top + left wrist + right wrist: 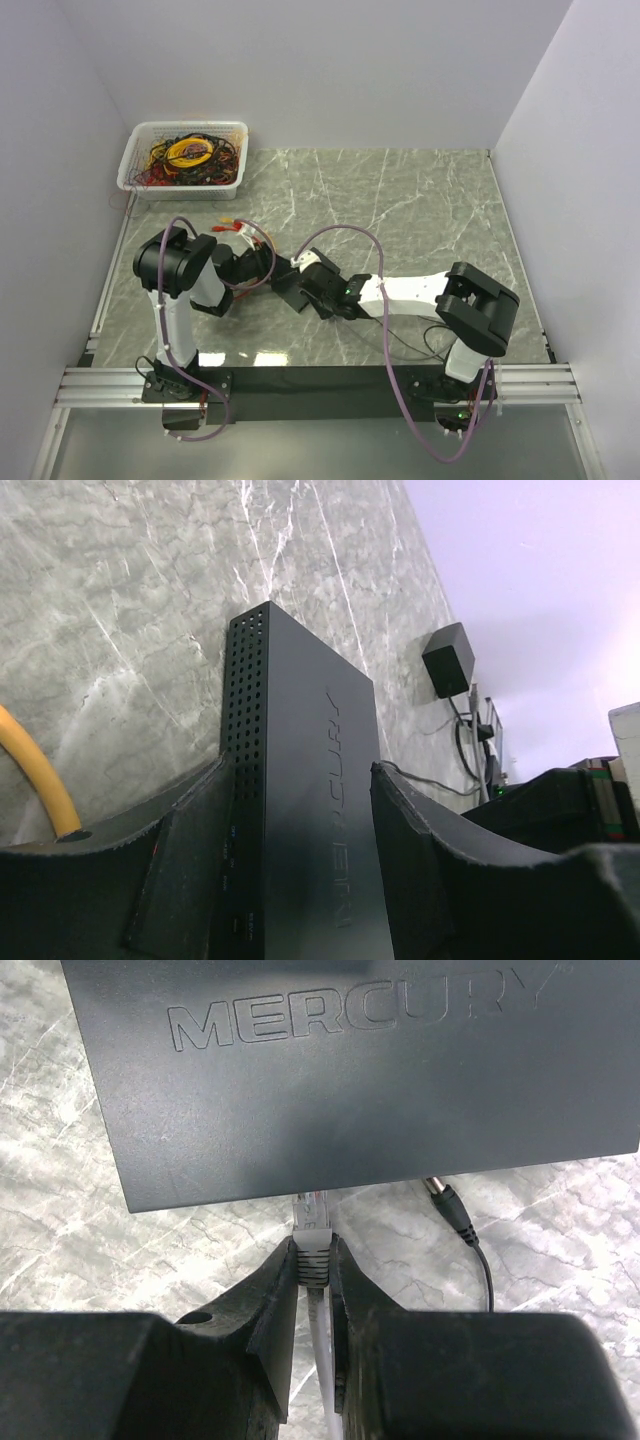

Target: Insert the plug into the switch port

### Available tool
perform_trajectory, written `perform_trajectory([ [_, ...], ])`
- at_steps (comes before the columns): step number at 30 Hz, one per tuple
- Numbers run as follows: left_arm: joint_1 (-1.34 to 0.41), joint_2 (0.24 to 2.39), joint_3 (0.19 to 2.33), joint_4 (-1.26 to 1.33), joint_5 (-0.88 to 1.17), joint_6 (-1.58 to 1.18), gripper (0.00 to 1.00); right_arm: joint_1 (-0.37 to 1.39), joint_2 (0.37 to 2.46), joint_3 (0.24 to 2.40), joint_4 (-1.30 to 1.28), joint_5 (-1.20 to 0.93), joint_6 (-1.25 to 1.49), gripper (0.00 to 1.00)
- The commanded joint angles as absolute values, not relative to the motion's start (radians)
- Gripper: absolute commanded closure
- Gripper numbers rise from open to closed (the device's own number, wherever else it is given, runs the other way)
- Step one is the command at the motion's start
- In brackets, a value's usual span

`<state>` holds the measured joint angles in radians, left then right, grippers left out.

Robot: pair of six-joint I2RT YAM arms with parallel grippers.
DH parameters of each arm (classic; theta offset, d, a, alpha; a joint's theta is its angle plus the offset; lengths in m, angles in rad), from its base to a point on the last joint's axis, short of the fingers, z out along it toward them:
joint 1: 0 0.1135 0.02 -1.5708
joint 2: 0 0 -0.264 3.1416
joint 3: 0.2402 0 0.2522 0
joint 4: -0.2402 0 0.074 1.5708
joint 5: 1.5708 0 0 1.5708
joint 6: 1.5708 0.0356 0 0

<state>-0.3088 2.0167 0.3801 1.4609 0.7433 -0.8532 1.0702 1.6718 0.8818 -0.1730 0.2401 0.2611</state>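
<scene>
Left claw (300, 825): clamped across the black plastic switch box (350, 1090) with raised MERCURY lettering, one finger on each long side, bracing it on the grey marble-patterned tabletop (420, 200)
Right claw (313, 1260): pressed together on the grey boot of the clear-tipped grey cable plug (312, 1212); the cable runs back between my fingers
Plug position: tip at the near edge of the switch box, pointing into it; the port face is hidden under the top panel, so I cannot tell whether the tip has entered a port or only meets the housing
Neighbour: black barrel power connector (447, 1208) on a thin cord, loose at the same edge, just right of the plug
Risk, jam: tip catches the port rim; cause, I am lining up blind
Risk, box shifts: my push slides or twists it; cause, smooth sides slipping in the left claw
Risk, plug pivots: it tilts or backs out of the pinch; cause, narrow hold on the boot only
Risk, false seat: letting go unlatched, cable stiffness pulls it out
</scene>
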Motion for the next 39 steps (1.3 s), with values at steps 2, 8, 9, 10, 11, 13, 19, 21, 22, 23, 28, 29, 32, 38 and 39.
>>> perform_trajectory([
  [2,-0.351,2.06,0.327,1.862,1.014,-0.973,0.38,1.032,1.654,0.905,0.023,0.325,0.232,1.0],
  [8,-0.383,2.092,0.353,1.853,1.025,-0.962,0.39,1.031,1.647,0.92,0.031,0.325,0.213,1.0],
  [9,-0.383,2.094,0.356,1.818,1.02,-0.945,0.39,1.032,1.641,0.933,0.029,0.328,0.21,1.0],
  [10,-0.385,2.092,0.359,1.793,1.013,-0.931,0.39,1.032,1.641,0.94,0.031,0.33,0.201,1.0],
  [11,-0.387,2.089,0.362,1.767,0.997,-0.914,0.4,1.032,1.64,0.946,0.034,0.331,0.196,1.0],
  [13,-0.399,2.074,0.373,1.65,0.977,-0.855,0.4,1.031,1.638,0.969,0.044,0.325,0.186,1.0],
  [19,-0.423,2.052,0.387,1.559,0.948,-0.798,0.4,1.025,1.681,1.035,0.075,0.353,0.204,1.0],
  [21,-0.423,2.065,0.387,1.575,0.949,-0.811,0.4,1.016,1.7,1.051,0.08,0.367,0.222,1.0],
  [22,-0.423,2.08,0.388,1.581,0.951,-0.816,0.4,1.009,1.703,1.052,0.089,0.37,0.242,1.0],
  [23,-0.423,2.088,0.39,1.606,0.956,-0.822,0.4,0.997,1.707,1.054,0.106,0.376,0.253,1.0],
  [28,-0.422,2.111,0.387,1.629,0.963,-0.844,0.41,0.966,1.767,1.092,0.127,0.413,0.299,1.0],
  [29,-0.423,2.111,0.387,1.643,0.966,-0.848,0.41,0.959,1.773,1.094,0.152,0.416,0.302,1.0],
  [32,-0.425,2.123,0.39,1.651,0.977,-0.857,0.41,0.959,1.787,1.091,0.225,0.413,0.291,1.0],
  [38,-0.425,2.109,0.393,1.625,0.96,-0.842,0.4,0.959,1.83,1.109,0.295,0.387,0.258,1.0],
  [39,-0.42,2.102,0.39,1.611,0.95,-0.835,0.4,0.96,1.844,1.12,0.288,0.385,0.259,1.0],
])
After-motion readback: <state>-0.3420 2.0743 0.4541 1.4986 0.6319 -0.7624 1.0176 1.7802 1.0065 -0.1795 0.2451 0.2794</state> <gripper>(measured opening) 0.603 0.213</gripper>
